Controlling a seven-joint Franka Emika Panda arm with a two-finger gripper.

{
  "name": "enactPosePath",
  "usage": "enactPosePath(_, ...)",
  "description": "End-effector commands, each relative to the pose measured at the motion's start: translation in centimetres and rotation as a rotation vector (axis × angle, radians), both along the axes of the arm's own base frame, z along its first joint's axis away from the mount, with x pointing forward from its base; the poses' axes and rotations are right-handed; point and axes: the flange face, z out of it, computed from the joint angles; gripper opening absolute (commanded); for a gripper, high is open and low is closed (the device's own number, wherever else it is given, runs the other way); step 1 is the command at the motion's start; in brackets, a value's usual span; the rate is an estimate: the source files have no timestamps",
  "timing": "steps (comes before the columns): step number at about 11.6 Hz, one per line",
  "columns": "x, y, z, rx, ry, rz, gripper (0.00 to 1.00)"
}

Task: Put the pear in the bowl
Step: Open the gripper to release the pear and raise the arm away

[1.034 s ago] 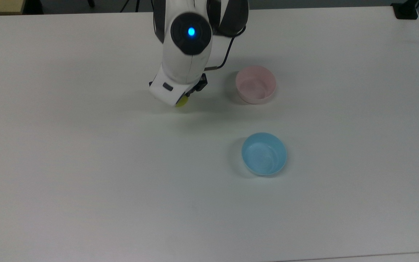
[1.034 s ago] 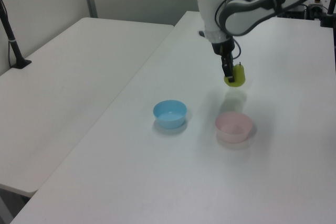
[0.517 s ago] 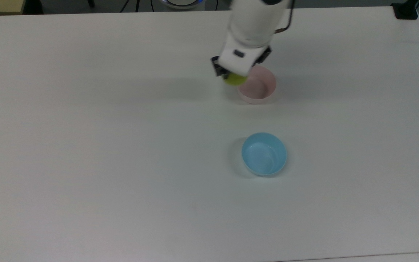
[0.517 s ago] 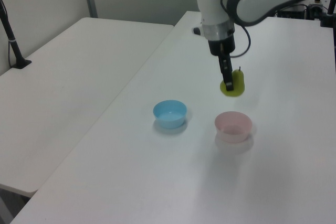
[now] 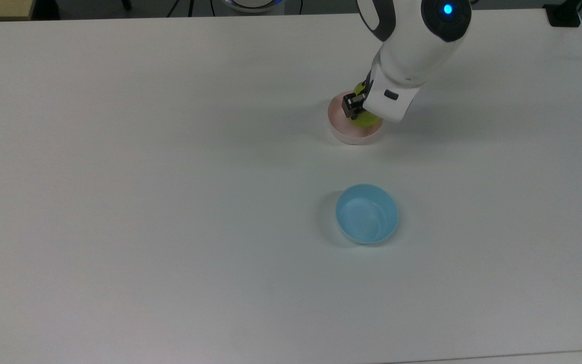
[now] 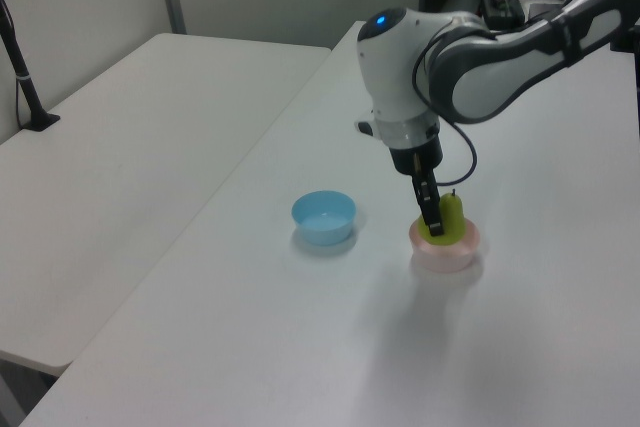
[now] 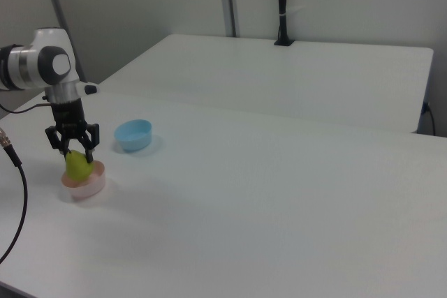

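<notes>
The yellow-green pear (image 5: pixel 368 119) is held upright just over the pale pink bowl (image 5: pixel 339 132), at its rim, stem up. My gripper (image 5: pixel 361 108) hangs straight down over the bowl, shut on the pear, a finger on either side of it. The left view has the pear (image 6: pixel 452 215) just over the bowl (image 6: pixel 445 259) with one dark finger of the gripper (image 6: pixel 440 219) in front of it. From the right view the gripper (image 7: pixel 75 151) straddles the pear (image 7: pixel 77 167) above the bowl (image 7: pixel 87 186). The arm hides part of the bowl in the top view.
A light blue bowl (image 5: pixel 367 213) sits on the white table (image 5: pixel 170 202), apart from the pink one, toward the top view's bottom. A second white table (image 6: pixel 130 137) stands alongside, with a black post (image 6: pixel 20 67) clamped to it.
The gripper carried the pear toward the top view's right, from beside the pink bowl to over it.
</notes>
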Motion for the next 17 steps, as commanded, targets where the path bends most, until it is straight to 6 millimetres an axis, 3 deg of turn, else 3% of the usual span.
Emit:
enactPosePath(1,0.3,0.1,-0.4,0.002,-0.019,-0.009,0.71)
enactPosePath(2,0.3,0.2,-0.4,0.001,-0.019,-0.009,1.00)
enactPosePath(4,0.3,0.2,0.4,0.005,-0.028,-0.008,1.00)
enactPosePath(6,0.6,-1.0,4.3,0.031,-0.081,-0.035,1.00)
enactPosePath(8,1.6,-5.8,9.4,0.058,-0.149,-0.116,1.00)
enactPosePath(11,2.5,-17.2,15.7,0.070,-0.217,-0.282,1.00)
enactPosePath(13,1.7,-24.2,17.5,0.047,-0.187,-0.343,1.00)
enactPosePath(15,0.7,-27.9,18.6,0.044,-0.156,-0.359,1.00)
enactPosePath(17,0.4,-29.2,19.1,0.045,-0.165,-0.379,1.00)
